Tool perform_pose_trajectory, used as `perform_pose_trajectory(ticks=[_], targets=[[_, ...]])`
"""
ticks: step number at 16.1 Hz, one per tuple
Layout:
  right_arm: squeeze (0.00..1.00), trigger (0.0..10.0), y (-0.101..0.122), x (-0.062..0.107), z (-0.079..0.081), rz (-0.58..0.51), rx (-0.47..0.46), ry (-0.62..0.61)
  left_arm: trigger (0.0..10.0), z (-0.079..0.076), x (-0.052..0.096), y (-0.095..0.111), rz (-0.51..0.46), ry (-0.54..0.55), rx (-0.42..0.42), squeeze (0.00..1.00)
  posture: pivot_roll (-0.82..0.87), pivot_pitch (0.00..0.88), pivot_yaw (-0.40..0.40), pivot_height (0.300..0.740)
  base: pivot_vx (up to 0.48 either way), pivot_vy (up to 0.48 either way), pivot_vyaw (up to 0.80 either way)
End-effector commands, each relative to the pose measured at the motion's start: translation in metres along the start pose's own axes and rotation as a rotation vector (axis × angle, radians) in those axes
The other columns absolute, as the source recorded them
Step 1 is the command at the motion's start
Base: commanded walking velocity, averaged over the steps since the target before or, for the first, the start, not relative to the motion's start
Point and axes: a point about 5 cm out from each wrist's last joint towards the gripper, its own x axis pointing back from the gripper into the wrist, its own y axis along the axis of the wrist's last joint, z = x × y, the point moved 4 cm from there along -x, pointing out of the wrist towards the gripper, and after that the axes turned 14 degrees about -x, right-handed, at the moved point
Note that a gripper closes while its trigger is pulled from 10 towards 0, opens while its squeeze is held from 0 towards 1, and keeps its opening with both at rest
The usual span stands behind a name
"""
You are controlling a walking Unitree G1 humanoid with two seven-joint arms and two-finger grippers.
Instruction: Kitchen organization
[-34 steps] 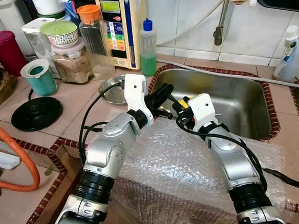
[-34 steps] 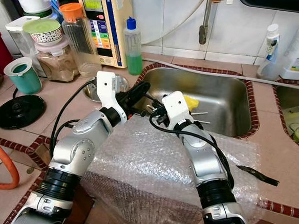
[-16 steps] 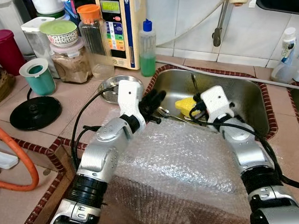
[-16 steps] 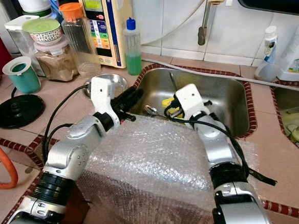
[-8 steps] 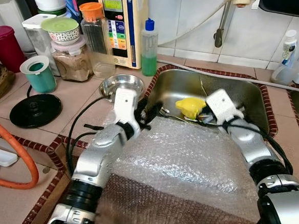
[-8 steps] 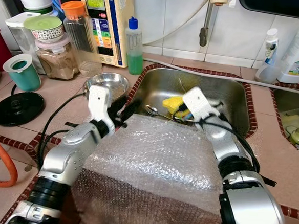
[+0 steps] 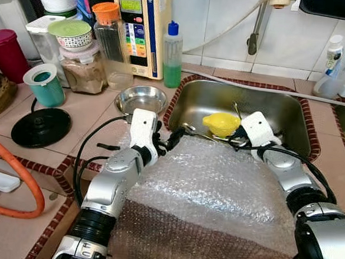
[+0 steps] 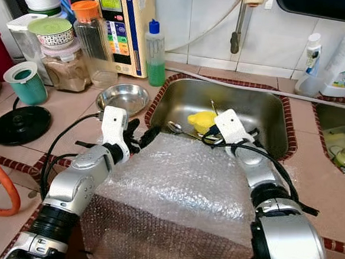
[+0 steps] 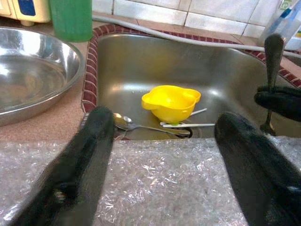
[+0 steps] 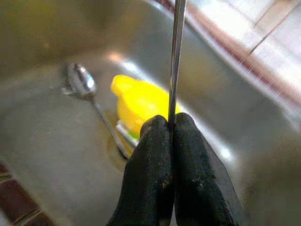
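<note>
While our left gripper point(image 9: 160, 155) waits, fingers spread, over the bubble wrap point(image 7: 210, 185) at the sink point(image 7: 292, 111) edge, our right gripper point(image 10: 170, 127) pinches a metal utensil handle point(image 10: 176, 56) above the yellow cup point(image 9: 170, 101) — we should lift it straight, clear of the spoon point(image 9: 141, 126).

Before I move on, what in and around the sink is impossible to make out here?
- Thin metal utensil pinched by the right claw: its working end is cut off by the right wrist view's edge.
- Sink drain: hidden behind the yellow plastic cup.
- Counter in front of the sink: covered by bubble wrap.
</note>
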Motion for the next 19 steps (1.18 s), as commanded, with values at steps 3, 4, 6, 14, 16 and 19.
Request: perform_pose_trajectory(ticks=[3,4,6,14,16,19], targets=[[0.24,10.0,-0.019,0.000,0.007,0.105,-0.038,0.020,10.0,-0.001,-0.001,0.002,0.013,0.008,-0.019,1.00,-0.02,0.000,0.099,0.740,0.000,0.000,0.00],[0.22,10.0,-0.020,0.000,0.008,0.110,-0.032,0.022,10.0,-0.001,-0.001,0.001,0.018,0.004,-0.027,1.00,-0.02,0.000,0.103,0.740,0.000,0.000,0.00],[1.00,10.0,-0.021,0.000,0.009,0.116,-0.062,0.030,10.0,0.002,-0.001,0.001,0.027,0.009,-0.031,1.00,-0.01,0.000,0.109,0.740,0.000,0.000,0.00],[1.00,10.0,-0.031,0.001,0.022,0.118,-0.296,0.067,10.0,0.010,-0.004,-0.007,0.087,0.068,-0.052,1.00,-0.02,0.000,0.122,0.740,0.000,0.000,0.00],[1.00,10.0,-0.034,0.001,0.034,0.121,-0.379,0.112,10.0,0.009,-0.005,-0.004,0.074,0.072,-0.037,1.00,-0.03,0.000,0.130,0.740,0.000,0.000,0.00],[1.00,10.0,-0.033,0.001,0.035,0.108,-0.400,0.106,10.0,0.013,-0.006,-0.002,0.068,0.094,-0.043,1.00,-0.03,0.000,0.135,0.740,0.000,0.000,0.00]])
